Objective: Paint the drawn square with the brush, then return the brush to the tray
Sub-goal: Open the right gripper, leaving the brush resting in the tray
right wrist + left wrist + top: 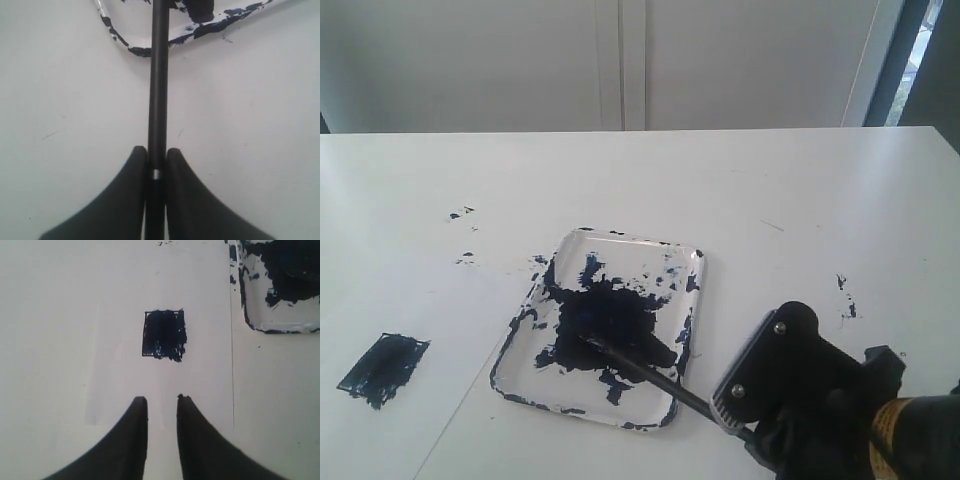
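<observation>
The tray (632,252) lies mid-table with a big dark blue-black paint blot in it. The brush (650,372), a thin black stick, slants from the blot over the tray's near rim to my right gripper (745,425), which is shut on its handle. In the right wrist view the brush (159,75) runs straight out from between the jaws of the right gripper (157,150) to the tray's rim (120,40). The drawn square (384,368) is a dark painted patch on the paper at the near left. My left gripper (162,400) hangs open and empty just short of the square (164,334).
The white paper sheet (200,300) lies left of the tray (300,315), its edge close to the tray's side. Stray paint specks (460,214) mark the table at the left, and more specks (845,295) lie right of the tray. A white wall stands behind the table.
</observation>
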You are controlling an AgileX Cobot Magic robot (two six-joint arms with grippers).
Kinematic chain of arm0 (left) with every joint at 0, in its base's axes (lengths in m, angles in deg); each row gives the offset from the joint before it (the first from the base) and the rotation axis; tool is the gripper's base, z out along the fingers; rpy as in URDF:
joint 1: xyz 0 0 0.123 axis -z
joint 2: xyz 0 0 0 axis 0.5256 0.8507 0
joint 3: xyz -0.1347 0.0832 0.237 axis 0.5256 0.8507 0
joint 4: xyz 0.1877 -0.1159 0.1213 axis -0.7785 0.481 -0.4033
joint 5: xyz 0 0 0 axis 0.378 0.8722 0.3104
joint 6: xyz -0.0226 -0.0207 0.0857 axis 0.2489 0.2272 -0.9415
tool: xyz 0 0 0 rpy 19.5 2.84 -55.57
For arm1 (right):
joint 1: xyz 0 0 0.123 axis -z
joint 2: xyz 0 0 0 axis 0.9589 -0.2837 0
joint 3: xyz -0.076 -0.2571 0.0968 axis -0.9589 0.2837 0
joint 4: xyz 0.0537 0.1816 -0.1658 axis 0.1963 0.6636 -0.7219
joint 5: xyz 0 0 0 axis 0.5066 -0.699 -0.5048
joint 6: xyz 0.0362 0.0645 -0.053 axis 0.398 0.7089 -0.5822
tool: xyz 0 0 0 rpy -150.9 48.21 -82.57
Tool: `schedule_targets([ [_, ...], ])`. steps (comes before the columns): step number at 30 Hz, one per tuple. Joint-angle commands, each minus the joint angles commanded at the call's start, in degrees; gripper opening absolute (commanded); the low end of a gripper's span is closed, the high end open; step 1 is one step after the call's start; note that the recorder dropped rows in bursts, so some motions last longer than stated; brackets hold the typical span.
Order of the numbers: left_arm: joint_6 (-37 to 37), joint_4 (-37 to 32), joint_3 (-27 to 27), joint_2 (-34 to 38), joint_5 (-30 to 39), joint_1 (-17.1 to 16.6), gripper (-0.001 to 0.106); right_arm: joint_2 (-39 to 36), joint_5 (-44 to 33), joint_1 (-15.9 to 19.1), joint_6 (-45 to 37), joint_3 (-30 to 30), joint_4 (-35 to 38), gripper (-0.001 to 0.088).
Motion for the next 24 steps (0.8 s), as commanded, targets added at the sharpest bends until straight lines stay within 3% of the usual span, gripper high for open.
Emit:
schedule_targets([
  [5,0.2,0.9,3.0,-3.3,0.7,0.0,0.028,0.0,0.1,0.0,0.0,0.9,0.0,0.023],
  [11,0.2,2.4,4.9,-6.9,1.0,0.0,0.028,0.1,4.8,0.0,1.7,1.1,-0.9,0.0236],
  [13,-0.1,2.4,4.9,-8.1,1.4,0.0,0.027,0.3,8.4,0.0,1.7,-0.6,-6.4,0.0236],
  [15,-0.1,2.4,4.9,-9.4,2.1,0.0,0.024,1.9,8.5,0.0,1.9,-2.7,-7.5,0.0186],
  [18,-0.3,2.2,4.9,-12.5,2.4,0.0,0.015,7.0,8.5,0.0,1.9,-4.7,-12.6,0.0013],
  [24,-0.5,2.9,4.9,-18.1,6.8,0.0,0.013,23.7,6.7,2.8,13.5,-5.5,-18.8,0.0],
])
